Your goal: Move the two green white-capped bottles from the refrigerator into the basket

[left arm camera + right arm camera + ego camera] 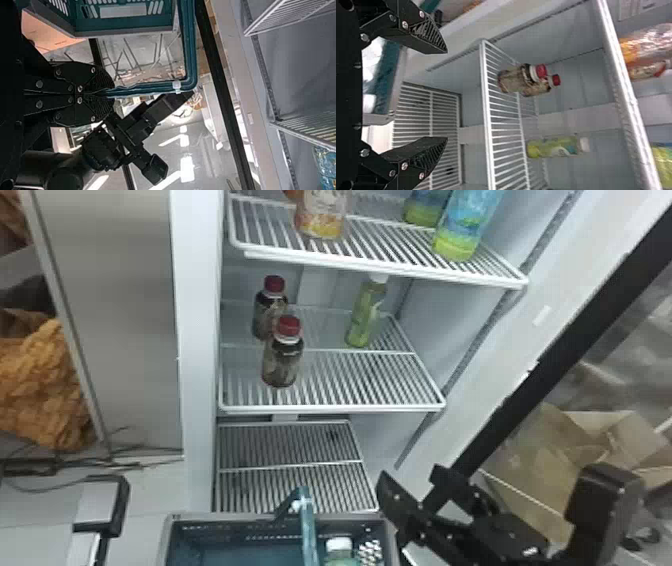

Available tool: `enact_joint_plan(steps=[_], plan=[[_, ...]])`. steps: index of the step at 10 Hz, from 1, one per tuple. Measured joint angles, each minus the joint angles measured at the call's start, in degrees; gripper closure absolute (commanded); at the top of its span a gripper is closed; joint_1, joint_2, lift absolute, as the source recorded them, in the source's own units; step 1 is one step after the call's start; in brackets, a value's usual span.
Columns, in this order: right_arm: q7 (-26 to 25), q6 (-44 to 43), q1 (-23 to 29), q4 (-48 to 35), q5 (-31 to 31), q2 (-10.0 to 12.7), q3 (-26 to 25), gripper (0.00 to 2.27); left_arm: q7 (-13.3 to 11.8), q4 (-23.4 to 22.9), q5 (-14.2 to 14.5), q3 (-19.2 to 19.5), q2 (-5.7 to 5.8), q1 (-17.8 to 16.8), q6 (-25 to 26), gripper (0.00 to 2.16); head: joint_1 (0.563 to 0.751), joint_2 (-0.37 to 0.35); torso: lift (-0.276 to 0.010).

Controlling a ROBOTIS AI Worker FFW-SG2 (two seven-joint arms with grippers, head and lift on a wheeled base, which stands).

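The fridge [196,340] fills the middle of the head view, so plan your entry around its frame. The basket [225,517] sits at the bottom centre, its handle [307,530] upright above the rim; you want your return path to clear that handle. You have the middle shelf [330,408] at the centre and the upper shelf [400,272] above it; come in level between them, since a raised wrist could knock the upper one.

Your right gripper [447,95], at the head view's lower right, has its fingers spread wide with nothing between them. Your left gripper [113,95] is closed on the handle; hold it firm so the basket doesn't swing.

The green bottle [362,315] stands toward the back of the middle shelf, right of centre in the head view and near the side wall. This is the one you seem to need next. Straddle its body, centre the fingers, then squeeze gently; a one-sided touch could tip it. Keep away from the red-capped bottles [282,362] left of it.

In the basket, at the bottom of the head view, you have the other bottle [340,561]; set yours down beside it. Lastly, grip below the white cap [378,278].
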Motion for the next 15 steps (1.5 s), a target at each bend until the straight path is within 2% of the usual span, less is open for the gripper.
enact_joint_plan(steps=[2, 6, 12, 15], plan=[[-0.08, -5.14, -3.18, 3.9, 1.22, 0.43, -0.14, 0.3, -0.08, 0.0, 0.07, 0.11, 0.0, 0.06, 0.0, 1.13, 0.695, -0.35, -0.263], [-0.09, -20.66, -12.03, 17.91, 2.27, 0.88, -0.3, 0.3, -0.19, 0.0, 0.41, 0.13, -0.07, 0.22, -0.11, 1.13, 0.695, -0.35, -0.263], [-0.26, -31.54, -23.41, 32.26, 5.99, 0.73, 0.96, 0.3, -0.27, -0.08, 0.54, 0.37, -0.09, 0.62, -0.14, 1.13, 0.695, -0.35, -0.263], [-2.02, -36.75, -29.58, 40.12, 9.0, -0.57, 2.68, 0.3, -0.27, -0.08, 0.61, 0.31, 0.0, 0.57, -0.14, 1.13, 0.695, -0.35, -0.263]])
